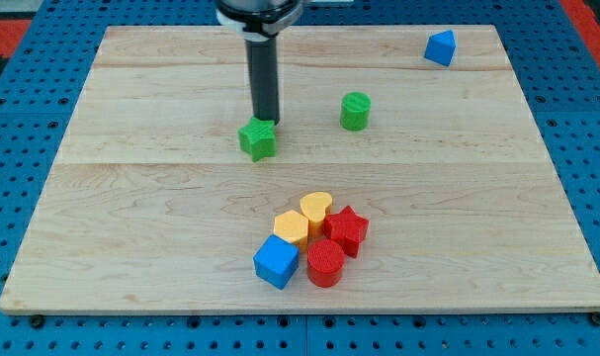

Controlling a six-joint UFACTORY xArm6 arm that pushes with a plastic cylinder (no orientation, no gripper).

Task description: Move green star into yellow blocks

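Note:
The green star (pixel 258 139) lies left of the board's middle. My tip (pixel 268 121) stands right at its upper right edge, touching or nearly touching it. The two yellow blocks sit lower down near the board's bottom middle: a yellow heart-like block (pixel 316 209) and a yellow hexagon block (pixel 292 227), side by side and touching. They are well below and to the right of the star.
A red star (pixel 347 229), a red cylinder (pixel 326 263) and a blue cube (pixel 276 261) cluster against the yellow blocks. A green cylinder (pixel 355 111) stands right of my tip. A blue block (pixel 440 47) sits at the top right. The wooden board (pixel 131 227) has blue pegboard around it.

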